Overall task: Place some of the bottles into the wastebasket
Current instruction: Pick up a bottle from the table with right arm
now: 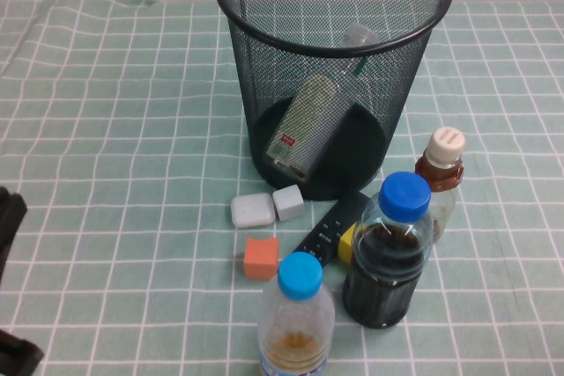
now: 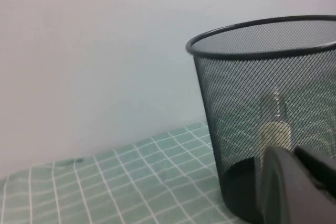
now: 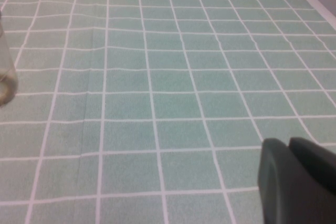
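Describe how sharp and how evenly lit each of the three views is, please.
High view: soft, even light, slightly blurred; the tall black wire-mesh wastebasket casts faint shadow. Left wrist view: pale wall, the dark shut left gripper close and out of focus. Right wrist view: green checked tablecloth evenly lit, the shut right gripper blurred.
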